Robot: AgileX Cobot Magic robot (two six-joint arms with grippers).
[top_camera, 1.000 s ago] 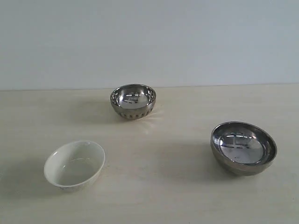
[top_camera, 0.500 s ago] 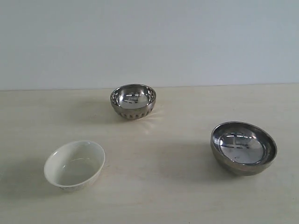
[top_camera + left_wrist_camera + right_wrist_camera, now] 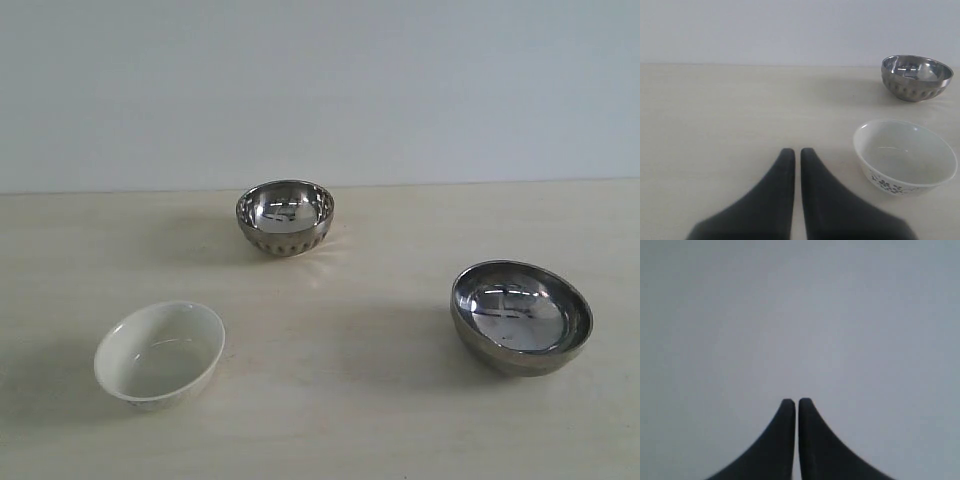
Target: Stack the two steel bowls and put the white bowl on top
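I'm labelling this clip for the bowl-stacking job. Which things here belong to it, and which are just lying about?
Belong to the job: dimpled steel bowl, wide steel bowl, white bowl.
Not part of it: only the table and the wall.

- white bowl (image 3: 160,353): glossy off-white inside, and the left wrist view catches a small dark floral print low on its outside
- smaller steel bowl (image 3: 285,217): shiny mirror silver, with a ring of darker dimples round the base
- wider steel bowl (image 3: 520,317): same mirror silver, plain wall, bright streaky reflections inside
- tabletop (image 3: 350,420): pale cream-beige with faint wood-grain streaks
- wall (image 3: 320,90): flat light grey-blue, no pattern
- left hand (image 3: 796,151) and right hand (image 3: 796,401): both plain matte black
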